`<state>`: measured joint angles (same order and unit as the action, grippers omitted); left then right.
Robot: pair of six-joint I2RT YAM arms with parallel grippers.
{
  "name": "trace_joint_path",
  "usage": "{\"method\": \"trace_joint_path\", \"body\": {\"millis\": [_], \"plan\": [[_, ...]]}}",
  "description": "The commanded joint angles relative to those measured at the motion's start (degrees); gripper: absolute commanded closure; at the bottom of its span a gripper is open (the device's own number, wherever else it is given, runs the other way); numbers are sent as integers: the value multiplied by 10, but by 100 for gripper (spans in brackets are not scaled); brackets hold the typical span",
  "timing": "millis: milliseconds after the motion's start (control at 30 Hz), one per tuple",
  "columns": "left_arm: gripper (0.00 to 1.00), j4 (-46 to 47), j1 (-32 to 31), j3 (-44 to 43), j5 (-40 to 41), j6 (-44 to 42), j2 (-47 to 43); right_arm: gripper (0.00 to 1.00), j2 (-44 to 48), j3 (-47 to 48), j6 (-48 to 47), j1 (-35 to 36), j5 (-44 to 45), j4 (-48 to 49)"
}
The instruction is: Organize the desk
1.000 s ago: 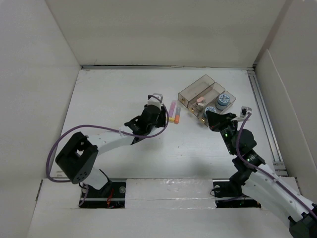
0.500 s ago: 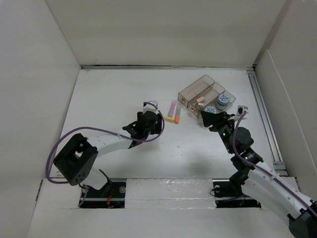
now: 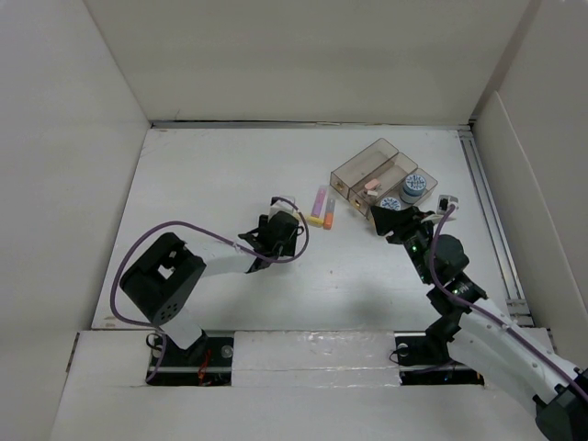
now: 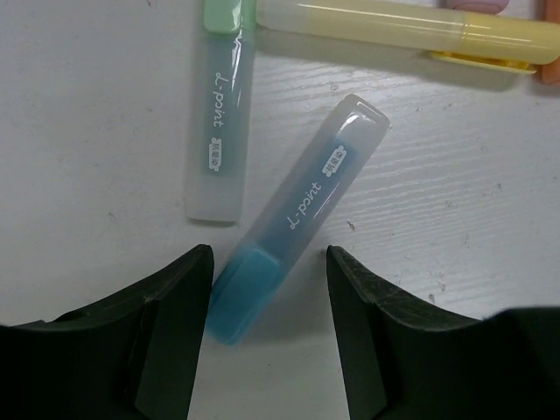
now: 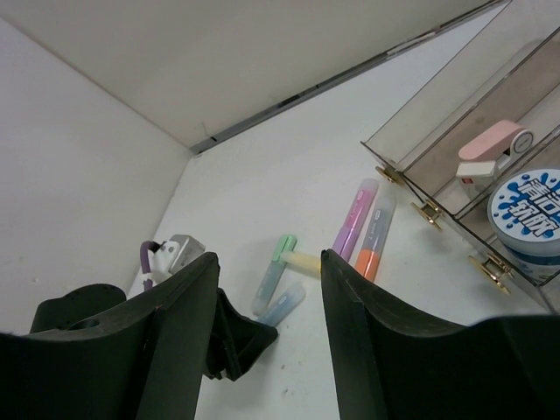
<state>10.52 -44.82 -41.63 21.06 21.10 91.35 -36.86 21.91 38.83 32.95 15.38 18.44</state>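
On the white desk [image 3: 202,184] lies a loose cluster of highlighters. My left gripper [image 3: 280,230] is low over it and open. In the left wrist view, the blue highlighter [image 4: 297,214] lies slanted, its blue end between the jaws [image 4: 269,262], close to the left finger with a gap on the right. Just beyond it lie the green highlighter [image 4: 219,131] and the yellow one [image 4: 394,26]. My right gripper [image 3: 390,220] hovers open and empty beside the clear tray [image 3: 354,165]. Its wrist view shows the purple [image 5: 353,219] and orange [image 5: 372,238] highlighters side by side.
The clear three-compartment tray [image 5: 411,131] holds a pink dispenser [image 5: 490,149] and a blue-and-white round tin [image 5: 525,210]. White wall panels enclose the desk on three sides. A metal rail [image 3: 487,211] runs along the right edge.
My left gripper has come down to the highlighters, with the blue one now between its jaws. My right gripper's jaws stand wider.
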Motion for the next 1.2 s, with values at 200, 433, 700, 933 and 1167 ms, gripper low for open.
{"method": "trace_joint_path", "body": {"millis": [200,433,700,933,1167], "plan": [[69,21,3,-1,-32,-13,8,44,-5,20,-3,-4,-6,31],[91,25,-24,-3,-50,-26,8,44,-2,22,-2,-4,-8,30],[99,41,-24,-14,-86,-27,-79,44,10,16,-2,-4,-2,30],[97,42,20,-156,-138,-42,-47,44,-8,15,1,-4,-9,42],[97,-42,25,-479,-199,-133,184,44,-1,14,-2,-4,7,35]]}}
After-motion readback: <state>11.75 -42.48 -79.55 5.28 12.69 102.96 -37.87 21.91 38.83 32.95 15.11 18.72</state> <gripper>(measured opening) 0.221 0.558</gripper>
